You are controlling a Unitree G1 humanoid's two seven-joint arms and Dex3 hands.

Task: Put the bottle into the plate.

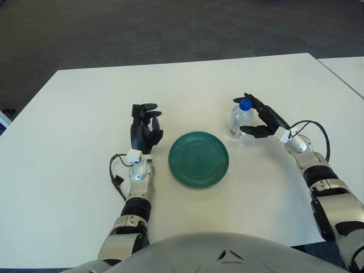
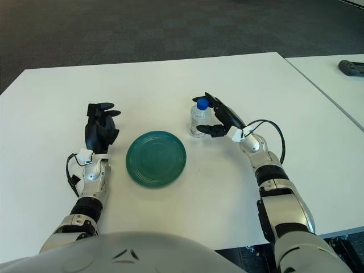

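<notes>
The right hand (image 1: 260, 118) sits just right of the bottle (image 1: 238, 121), fingers spread around it but not visibly clamped. The clear, blue-capped bottle stands upright on the white table (image 1: 74, 119), just far-right of the green plate (image 1: 198, 158). The left hand (image 1: 144, 127) shows left of the plate, fingers loosely curled, holding nothing.

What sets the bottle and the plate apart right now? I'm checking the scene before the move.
The bottle stands upright and tall with a blue cap; the plate lies flat, wide and low. The bottle is clear; the plate is dark green. The right hand has its fingers around the bottle, while nothing touches the plate; the left hand shows to the plate's left. Both sit on the white table.
</notes>
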